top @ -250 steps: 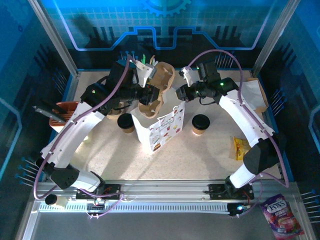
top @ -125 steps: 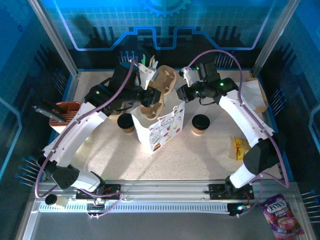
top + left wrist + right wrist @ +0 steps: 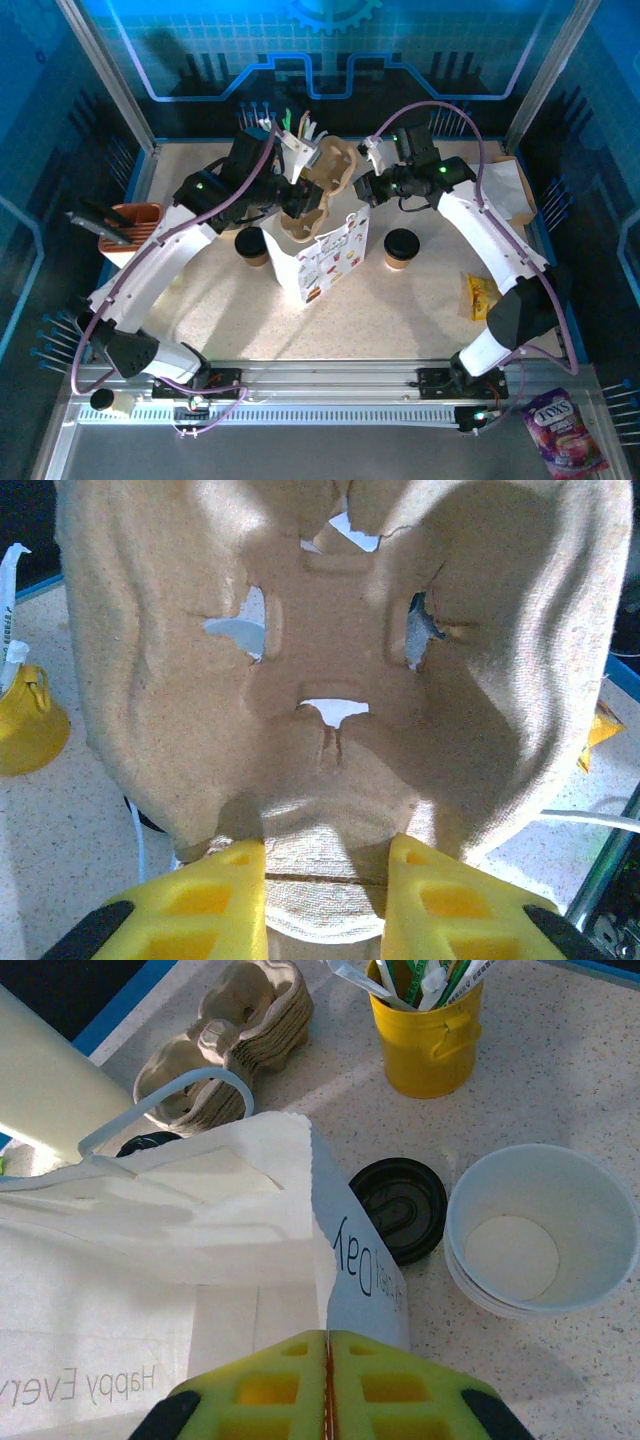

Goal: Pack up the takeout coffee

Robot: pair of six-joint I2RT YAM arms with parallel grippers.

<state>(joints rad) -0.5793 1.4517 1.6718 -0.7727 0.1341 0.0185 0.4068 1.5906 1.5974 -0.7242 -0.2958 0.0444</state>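
The speckled tabletop (image 3: 240,310) carries everything, and the biggest thing on it is the white paper bag (image 3: 325,260), standing upright near the middle with its mouth open. My right tool (image 3: 358,190) is pinched narrow on the bag's upper edge; in the right wrist view its yellow fingers (image 3: 250,1390) are pressed together with the paper rim caught between them. Next in size is the pulp cup carrier (image 3: 335,160), which my left tool (image 3: 300,165) holds tilted in the air above the bag's mouth. In the left wrist view its lower edge sits clamped between the two yellow fingers (image 3: 215,900), and the brown pulp (image 3: 150,630) covers most of the frame. A stack of spare pulp carriers (image 3: 235,1025) lies on the tabletop beyond the bag. A yellow cup of utensils (image 3: 430,1045) stands near it, and a stack of lidless paper cups (image 3: 525,1230) stands closer. The takeout coffee is outside the bag, on the tabletop. The left coffee cup (image 3: 252,244) stands near the bag's left side and the right coffee cup (image 3: 401,247) near its right side, both upright under black lids. In the right wrist view one black lid (image 3: 400,1208) lies between the bag's corner and the lidless cups. A small yellow snack packet (image 3: 480,295) lies off to the right.
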